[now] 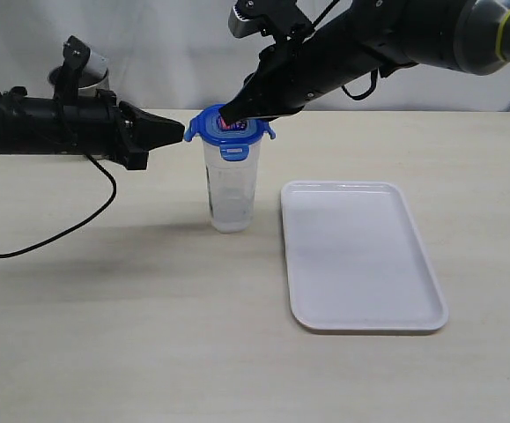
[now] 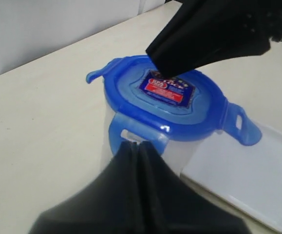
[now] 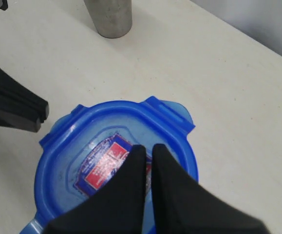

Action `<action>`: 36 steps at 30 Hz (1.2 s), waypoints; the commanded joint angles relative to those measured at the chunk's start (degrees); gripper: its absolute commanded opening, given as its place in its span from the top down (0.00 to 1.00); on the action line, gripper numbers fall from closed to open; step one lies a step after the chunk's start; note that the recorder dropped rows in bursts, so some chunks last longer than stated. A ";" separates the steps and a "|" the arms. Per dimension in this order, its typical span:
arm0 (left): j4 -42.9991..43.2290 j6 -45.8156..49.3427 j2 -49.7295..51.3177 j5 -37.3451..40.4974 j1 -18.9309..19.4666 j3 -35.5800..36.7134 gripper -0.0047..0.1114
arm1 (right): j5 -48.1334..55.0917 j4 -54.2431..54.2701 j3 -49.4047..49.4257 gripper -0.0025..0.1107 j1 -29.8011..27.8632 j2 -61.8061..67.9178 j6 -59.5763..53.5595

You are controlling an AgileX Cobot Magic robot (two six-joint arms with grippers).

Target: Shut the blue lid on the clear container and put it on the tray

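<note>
Presently | count: one blue lid [image 1: 228,126], one clear container [image 1: 230,189], one tray [image 1: 360,256], one steel cup [image 3: 108,17] | lid sits atop container, which stands upright beside tray, not on it | left gripper [image 1: 180,132] fingers pinched together, empty, tip at lid's edge | right gripper [image 1: 230,115] likewise closed, empty, tip on lid's sticker | surface: pale cream table [image 1: 105,335]; white wall [image 1: 149,35] behind

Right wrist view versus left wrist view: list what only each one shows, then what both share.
Only the right wrist view shows the steel cup. Only the left wrist view shows the tray and the clear container beneath the lid. Both show the blue lid, the right gripper shut with its tips on the lid's top, and the left gripper shut at the lid's edge.
</note>
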 commanded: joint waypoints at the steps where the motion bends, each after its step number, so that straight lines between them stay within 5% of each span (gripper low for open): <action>1: -1.02 1.82 0.09 -1.12 -0.14 -0.45 0.96 | 3.97 -3.61 1.04 0.94 0.21 1.57 0.03; 22: -1.02 1.82 2.12 -3.02 -1.84 -1.44 0.96 | 3.61 -3.61 1.04 0.94 0.21 2.04 0.03; 32: -0.92 1.82 2.15 2.65 6.60 0.81 0.96 | 3.50 -3.61 1.04 0.94 0.21 2.04 -0.19; 36: -1.02 1.82 2.15 -5.13 8.22 1.45 0.96 | 3.38 -3.61 1.04 0.94 0.21 2.04 -0.19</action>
